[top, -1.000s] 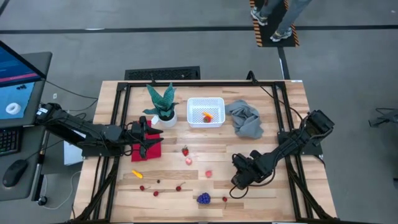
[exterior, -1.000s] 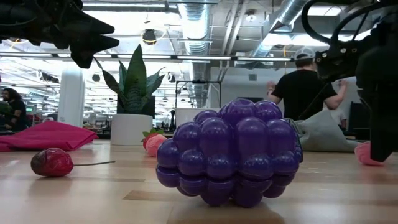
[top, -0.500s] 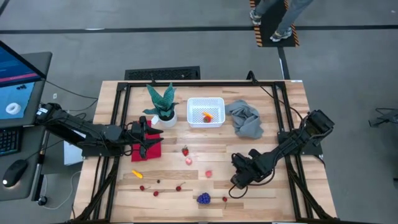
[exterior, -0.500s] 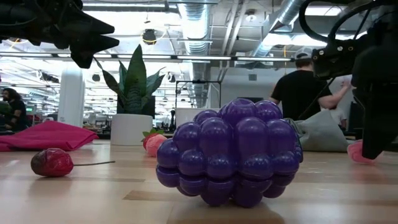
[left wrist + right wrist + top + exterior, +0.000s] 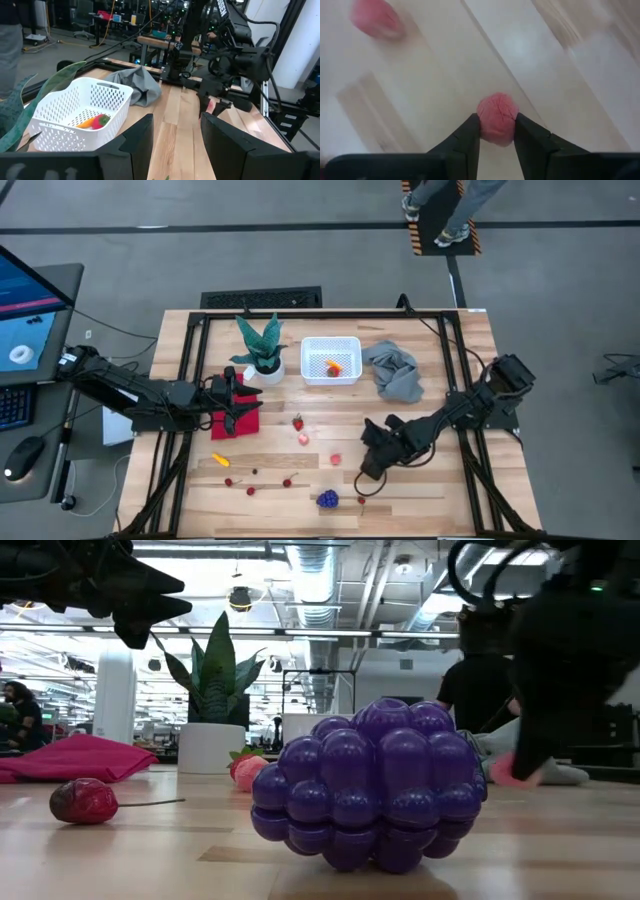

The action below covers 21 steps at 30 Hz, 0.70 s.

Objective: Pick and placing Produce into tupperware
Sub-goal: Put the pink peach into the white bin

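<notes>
Right tool (image 5: 497,131) is clamped on one pink ball (image 5: 497,118), fingers pressed to both its sides, held clear above the boards; its arm reaches in low from the right edge, bent toward the worktop's (image 5: 440,490) middle front. Left tool (image 5: 240,405) hangs over the red cloth (image 5: 243,423) at the left side, fingers parted and holding nothing, arm stretched in from the left edge.

Counts, largest first:
- one worktop, wooden, black rails along its edges
- one grey cloth (image 5: 394,371), back right, just beside the bin
- one potted plant (image 5: 262,348), back left of the bin
- one red cloth
- one white tupperware bin (image 5: 331,360), back centre, holding an orange-and-red piece (image 5: 334,366)
- one purple grape bunch (image 5: 327,499), near the front edge
- one yellow piece (image 5: 220,460), front left
- one strawberry (image 5: 297,422), mid worktop
- two pink balls loose: one (image 5: 304,438) just beside the strawberry, one (image 5: 336,460) nearer the right tool
- several small cherries (image 5: 250,489) along the front; exact count unclear

Open boards lie between the bin and the loose produce.
</notes>
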{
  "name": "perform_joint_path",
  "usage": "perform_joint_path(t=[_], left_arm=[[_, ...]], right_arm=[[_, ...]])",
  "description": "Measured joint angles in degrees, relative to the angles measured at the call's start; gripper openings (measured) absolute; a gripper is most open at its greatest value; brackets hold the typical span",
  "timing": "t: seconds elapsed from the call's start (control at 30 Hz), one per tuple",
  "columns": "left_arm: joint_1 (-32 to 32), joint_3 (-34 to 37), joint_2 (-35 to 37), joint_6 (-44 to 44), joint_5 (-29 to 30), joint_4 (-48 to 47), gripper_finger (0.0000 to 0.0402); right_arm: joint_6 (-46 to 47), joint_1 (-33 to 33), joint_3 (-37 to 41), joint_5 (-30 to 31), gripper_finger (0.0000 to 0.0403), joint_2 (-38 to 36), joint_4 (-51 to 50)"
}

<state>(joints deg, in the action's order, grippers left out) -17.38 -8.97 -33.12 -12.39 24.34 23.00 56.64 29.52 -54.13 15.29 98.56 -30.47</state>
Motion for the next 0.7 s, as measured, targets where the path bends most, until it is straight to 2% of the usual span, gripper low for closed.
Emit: perform_joint_path(t=[0.3, 0.5, 0.7], left_arm=[[-0.01, -0.02, 0.00, 0.36, 0.00, 0.28, 0.0155], [-0.01, -0.02, 0.00, 0.65, 0.00, 0.52, 0.0155], [-0.01, -0.02, 0.00, 1.40, 0.00, 0.72, 0.0155]], right_arm=[[-15.06, -4.88, 0.07, 1.35, 0.0124, -3.58, 12.24], [-27.53, -8.61, 0.00, 1.50, 0.0124, -9.44, 22.74], [-37.63, -11.81, 0.00, 1.22, 0.0124, -16.77, 28.86]])
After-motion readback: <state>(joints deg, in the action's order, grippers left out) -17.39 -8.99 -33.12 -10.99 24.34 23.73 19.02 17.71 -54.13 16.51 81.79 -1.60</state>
